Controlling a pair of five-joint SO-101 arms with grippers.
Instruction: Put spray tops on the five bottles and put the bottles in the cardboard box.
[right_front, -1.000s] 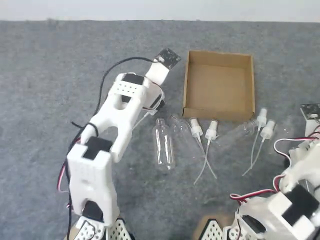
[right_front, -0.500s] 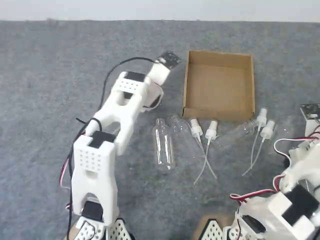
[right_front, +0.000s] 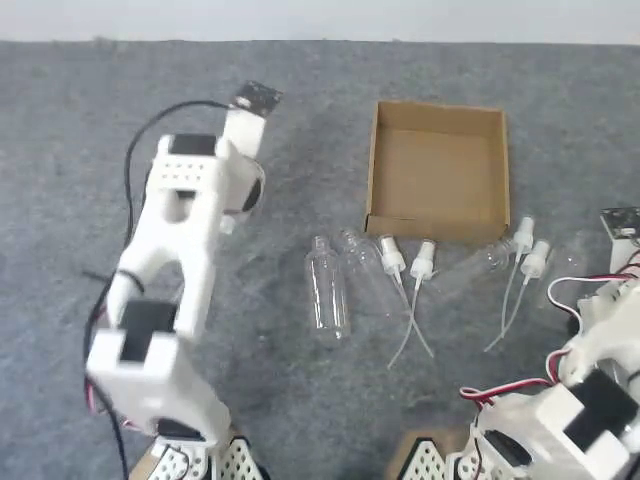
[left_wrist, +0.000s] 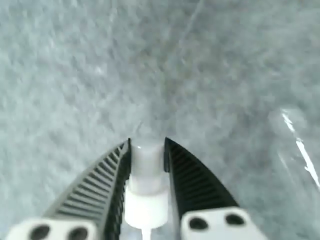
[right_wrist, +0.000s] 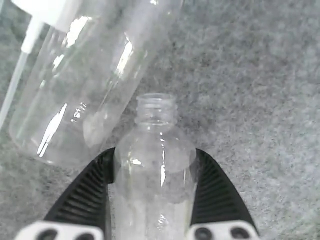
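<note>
- The left gripper (left_wrist: 146, 146) is seen pinched shut on a white spray top (left_wrist: 146, 182), which is held between the ribbed fingers (left_wrist: 112, 175) over the grey carpet (left_wrist: 75, 75).
- In the high view, the left arm (right_front: 185, 215) is placed well to the left of the cardboard box (right_front: 432, 230).
- The right gripper (right_wrist: 154, 162) is clamped around a clear bottle (right_wrist: 155, 200), and the open threaded neck is pointed away from the wrist.
- A second bottle (right_wrist: 95, 75) is laid just beside it; whether the two touch cannot be told.
- Near the box's front wall, two lying bottles (right_front: 326, 290) are found side by side on the carpet, with four loose spray tops (right_front: 423, 260) to their right, their thin tubes trailing away from the box.
</note>
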